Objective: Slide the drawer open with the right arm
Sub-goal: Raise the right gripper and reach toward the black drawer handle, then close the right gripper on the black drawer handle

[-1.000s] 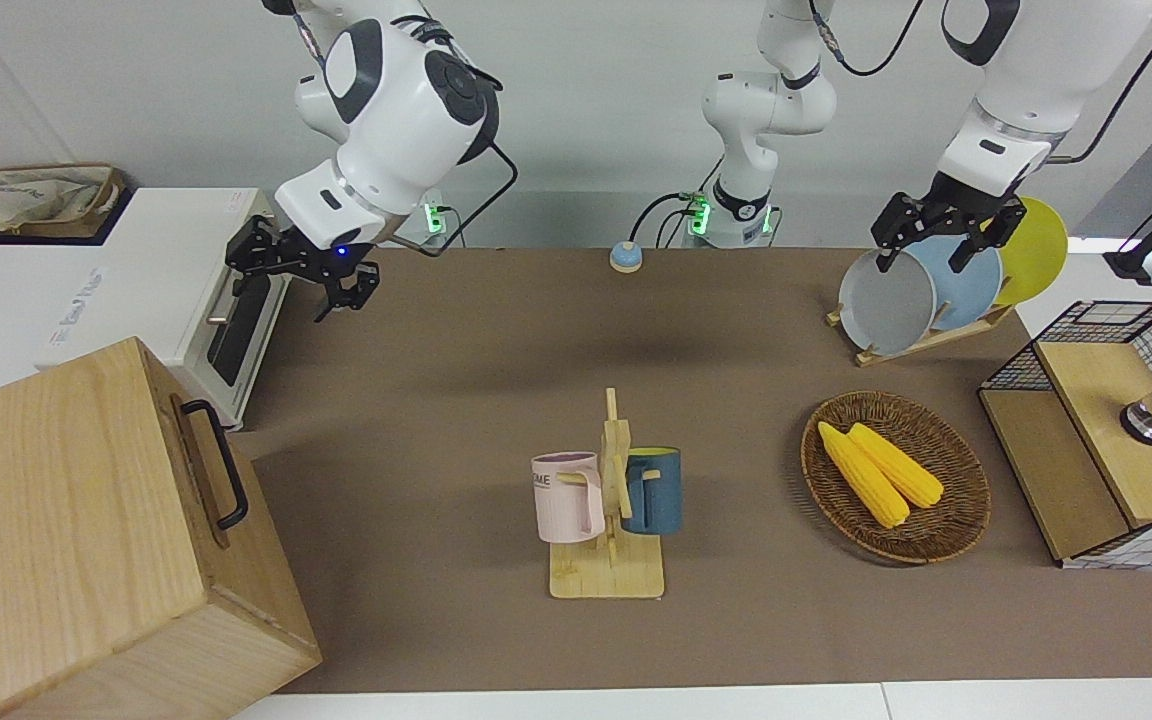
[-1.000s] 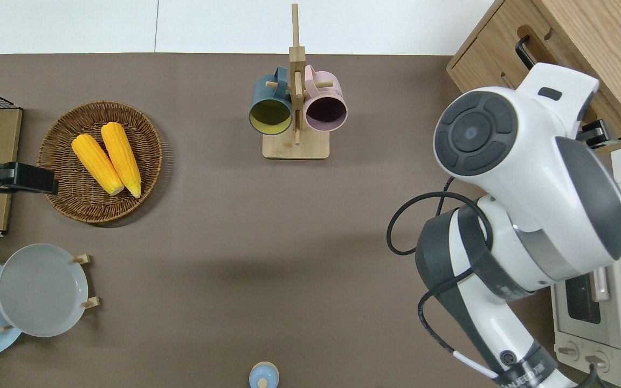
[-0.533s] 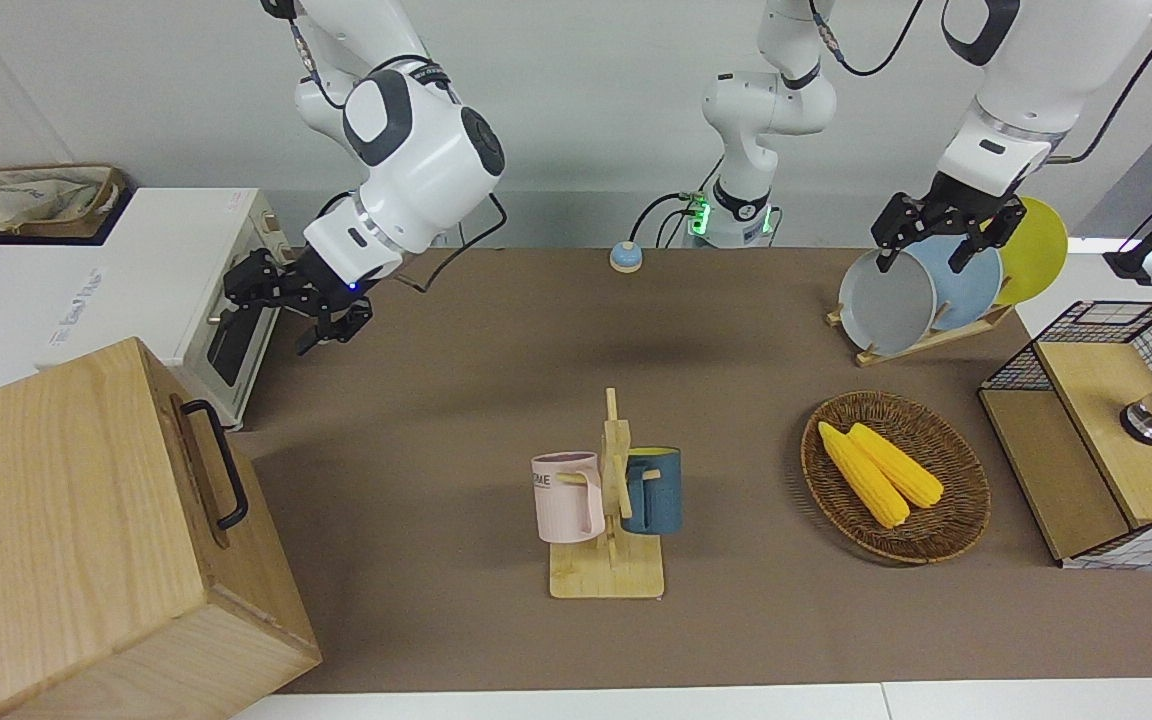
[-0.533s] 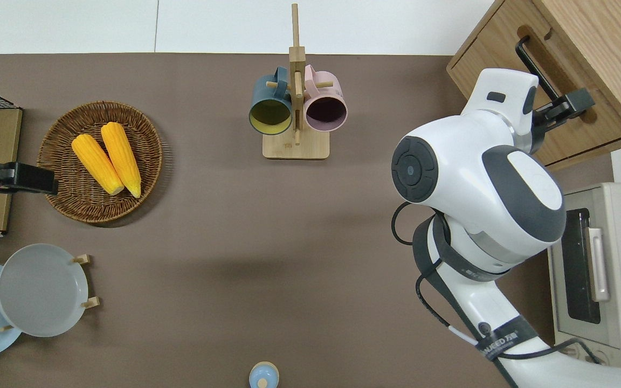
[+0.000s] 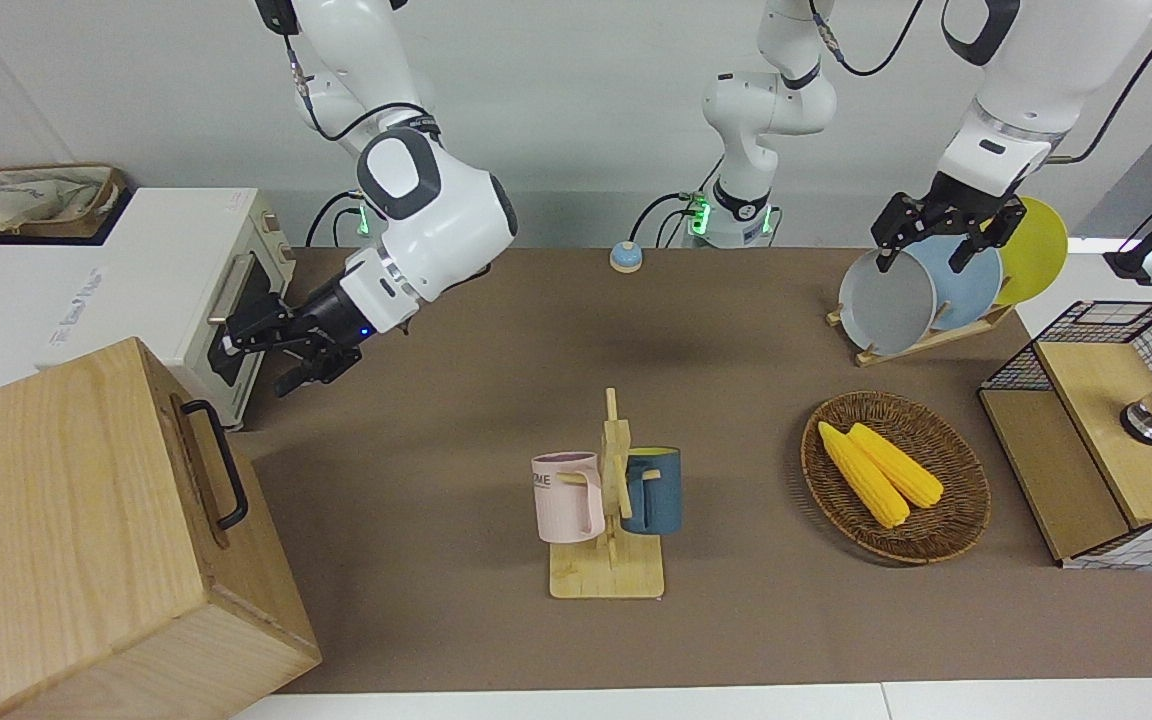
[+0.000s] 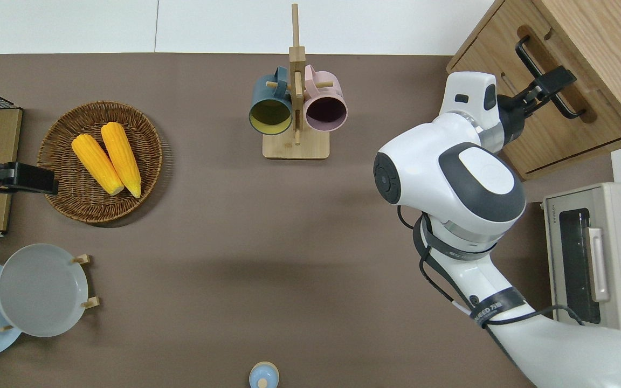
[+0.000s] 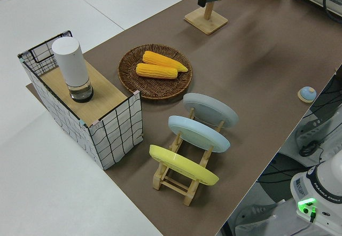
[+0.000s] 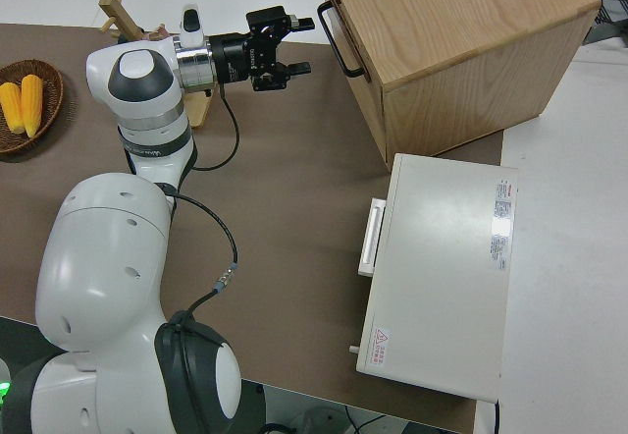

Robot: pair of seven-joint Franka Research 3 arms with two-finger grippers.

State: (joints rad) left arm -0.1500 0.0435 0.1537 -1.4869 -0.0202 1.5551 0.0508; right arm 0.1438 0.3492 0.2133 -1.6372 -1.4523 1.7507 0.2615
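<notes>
The drawer (image 8: 355,61) sits in the front of a big pale-wood box (image 5: 66,540) at the right arm's end of the table, farther from the robots than the white toaster oven (image 6: 596,258); its black bar handle (image 6: 547,75) faces the table's middle. The right gripper (image 8: 299,46) is held level and points at that handle, its fingers spread wide with the tips just short of the bar (in the overhead view one finger overlaps the handle, but the right side view shows a gap). It holds nothing.

A round wicker basket (image 5: 946,530) holds two ears of corn (image 5: 881,470) lying side by side. A wooden mug tree (image 5: 608,575) carries a pink mug (image 5: 568,497) and a dark blue mug (image 5: 653,490). The dish rack (image 7: 181,180) holds a grey plate (image 7: 211,109), a blue plate (image 7: 199,133) and a yellow plate (image 7: 183,164). The left arm is parked, and whether its gripper (image 5: 936,240) is closed or spread I cannot tell.
</notes>
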